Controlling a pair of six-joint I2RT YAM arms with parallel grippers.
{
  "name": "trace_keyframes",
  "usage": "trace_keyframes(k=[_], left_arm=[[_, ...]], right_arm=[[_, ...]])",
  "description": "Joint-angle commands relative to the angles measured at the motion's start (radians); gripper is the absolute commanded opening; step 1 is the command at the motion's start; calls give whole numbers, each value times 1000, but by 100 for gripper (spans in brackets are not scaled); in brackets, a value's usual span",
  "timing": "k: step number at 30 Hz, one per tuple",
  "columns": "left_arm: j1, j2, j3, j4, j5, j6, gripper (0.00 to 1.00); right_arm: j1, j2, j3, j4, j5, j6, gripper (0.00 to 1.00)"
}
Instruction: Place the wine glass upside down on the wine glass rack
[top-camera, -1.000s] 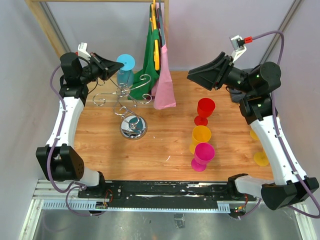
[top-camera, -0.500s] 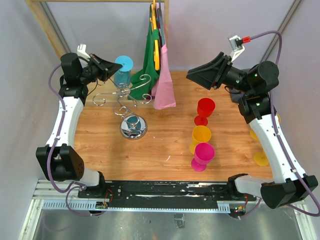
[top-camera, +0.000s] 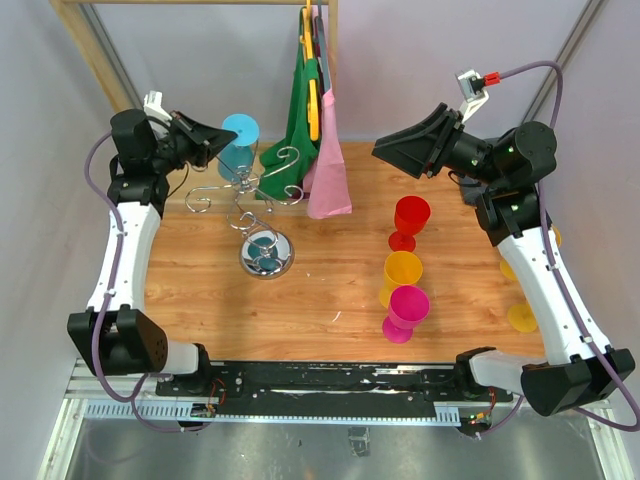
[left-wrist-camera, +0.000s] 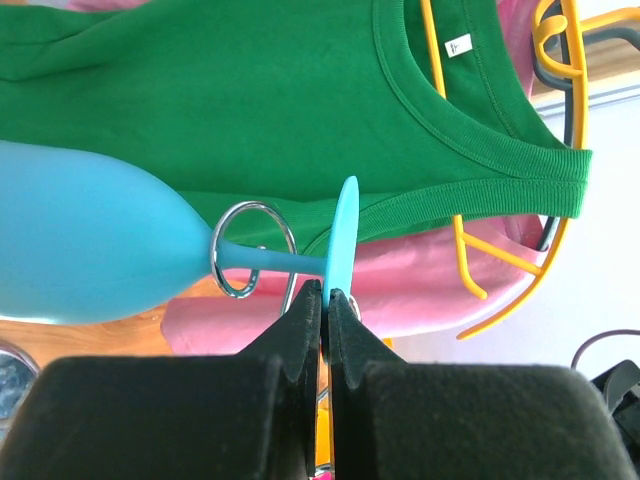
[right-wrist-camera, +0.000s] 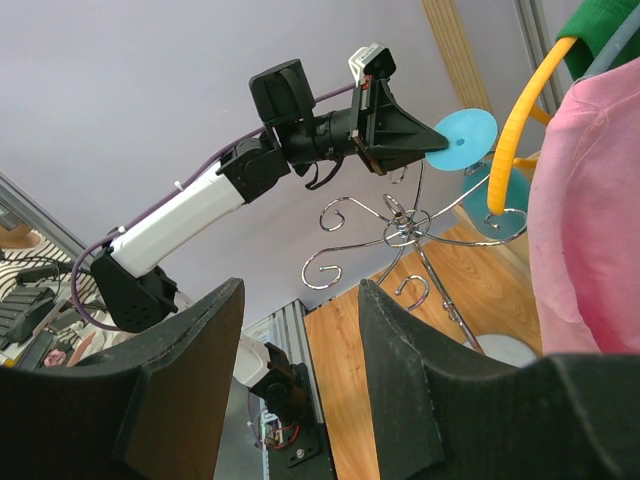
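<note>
My left gripper (top-camera: 212, 143) is shut on the round foot (left-wrist-camera: 343, 235) of a blue wine glass (top-camera: 238, 150). The glass hangs foot up, its bowl (left-wrist-camera: 90, 250) below and tilted. In the left wrist view its thin stem (left-wrist-camera: 290, 263) passes through a curled chrome hook (left-wrist-camera: 236, 287) of the wine glass rack (top-camera: 262, 190). The rack's mirror-like base (top-camera: 267, 254) stands on the wooden table. My right gripper (top-camera: 385, 150) is open and empty, raised over the table's right half. The right wrist view shows the rack (right-wrist-camera: 400, 225) and the blue foot (right-wrist-camera: 460, 140) from afar.
Red (top-camera: 410, 218), yellow (top-camera: 402, 270) and pink (top-camera: 408, 305) wine glasses stand right of centre. More yellow glasses (top-camera: 520, 315) stand behind my right arm. Green (top-camera: 300, 120) and pink (top-camera: 328, 170) garments hang from the wooden rail frame (top-camera: 95, 50), close behind the rack.
My left gripper has drawn a little to the left with the blue glass, its foot shifting left with the gripper. The right arm has hardly moved.
</note>
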Motion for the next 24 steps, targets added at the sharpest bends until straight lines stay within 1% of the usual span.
trace_keyframes(k=[1, 4, 6, 9, 12, 14, 21, 24], left_arm=[[12, -36, -9, 10, -7, 16, 2], [13, -41, -9, 1, 2, 22, 9], [13, -47, -8, -8, 3, 31, 12], [13, -49, 1, -27, 0, 46, 18], [13, -46, 2, -41, 1, 55, 20], [13, -48, -5, -44, 3, 58, 25], [16, -63, 3, -100, -12, 100, 28], [18, -75, 3, -124, -18, 117, 33]], right_arm=[[-11, -4, -1, 42, 6, 8, 51], [-10, -5, -1, 41, 5, 10, 51], [-10, -7, 0, 41, 5, 12, 51], [-9, -9, 1, 41, 5, 13, 51], [-6, -9, 1, 41, 7, 15, 51], [-3, -12, -1, 39, 8, 15, 51], [0, -22, -11, 30, 14, 11, 51], [-1, -26, -12, 23, 17, 5, 51]])
